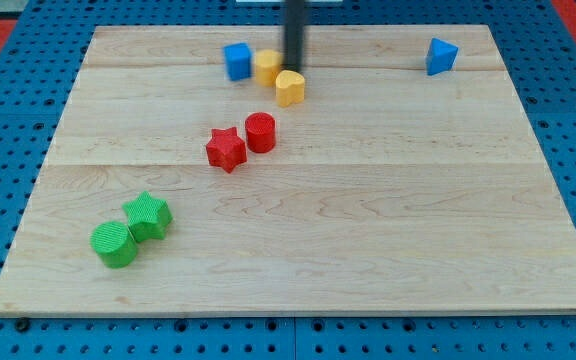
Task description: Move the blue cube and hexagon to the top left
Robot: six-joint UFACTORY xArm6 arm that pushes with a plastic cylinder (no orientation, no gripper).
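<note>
**Blue cube and hexagon up top, but the corner is not reached**

My tip (295, 66) sits near the board's (318, 250) top edge, pressed in just to the view's right of the yellow hexagon (266, 65) and right above the yellow heart (290, 88) (shape hard to call, it may be a heart or a rounded block). There are no jaws to report here: the arm ends in a plain rod, so nothing is spread or pinched, it only pushes.

The blue cube (237, 61) stands touching the hexagon's left side, and the two make a tidy pair in the top row. Good news for height: both look about as far toward the view's top as they need to go. The catch is sideways: they lie left of the board's middle, well apart from the top left corner, with bare wood between.

My read: partway done. What's left is a leftward shove along the top edge, and the tip looks well placed for it, on the pair's right side. The heart may drag along.

Well out of it: blue triangle (441, 56) top right, red star (226, 149) and red cylinder (260, 132) mid-board, green star (148, 215) and green cylinder (115, 245) bottom left.
</note>
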